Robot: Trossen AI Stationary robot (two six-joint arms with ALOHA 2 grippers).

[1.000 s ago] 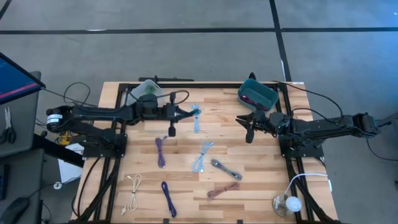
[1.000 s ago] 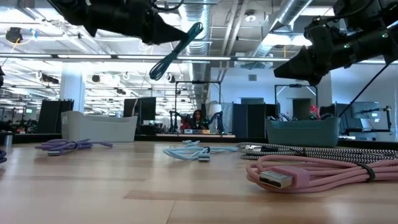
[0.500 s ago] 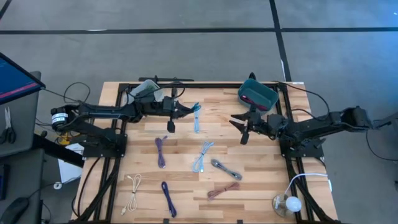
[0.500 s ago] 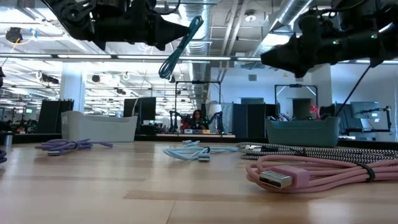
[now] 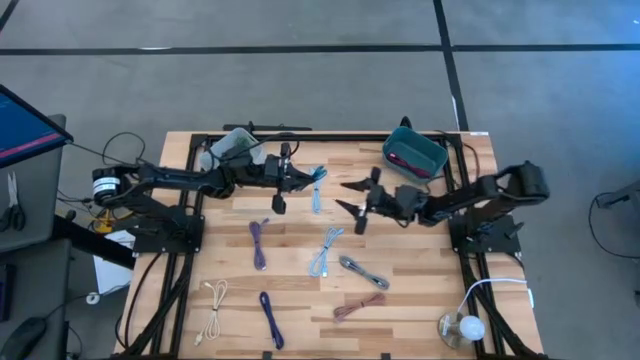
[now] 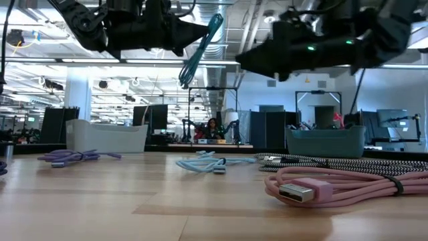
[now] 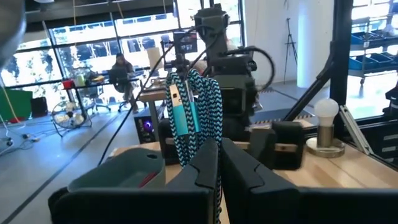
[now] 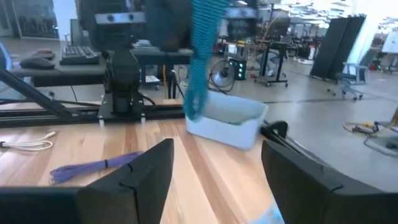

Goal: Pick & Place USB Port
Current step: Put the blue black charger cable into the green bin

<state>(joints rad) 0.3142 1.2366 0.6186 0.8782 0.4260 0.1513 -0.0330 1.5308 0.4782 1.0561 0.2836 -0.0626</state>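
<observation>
A coiled teal braided USB cable (image 5: 317,187) is up in the air over the far middle of the table, with my left gripper (image 5: 297,178) shut on it. The low view shows the cable (image 6: 200,50) slanting high above the boards. My right gripper (image 5: 342,195) stands open just to the cable's right, its fingers pointing at it and nothing between them. In the right wrist view the cable (image 8: 202,56) hangs ahead of the spread fingers (image 8: 146,177). A teal bin (image 5: 413,152) with a pink cable inside stands at the far right. My left gripper pinches the teal cable bundle (image 7: 208,146) between its two fingertips, coming almost level from the table's left. The coils and a teal plug (image 7: 180,112) stick out past the fingertips. The cable is slanted and lifted clear of the table.
Loose cables lie on the boards: purple (image 5: 258,243), light blue (image 5: 325,250), black-and-white braided (image 5: 362,270), pink (image 5: 358,305), cream (image 5: 212,308) and dark blue (image 5: 271,318). A pale bin (image 5: 235,145) stands at the far left and a light bulb (image 5: 462,328) at the near right corner.
My right gripper has travelled toward the table's left, up to the teal cable, and has opened wide. My left gripper has edged toward the right and turned, still shut on the cable, which now slants more steeply.
</observation>
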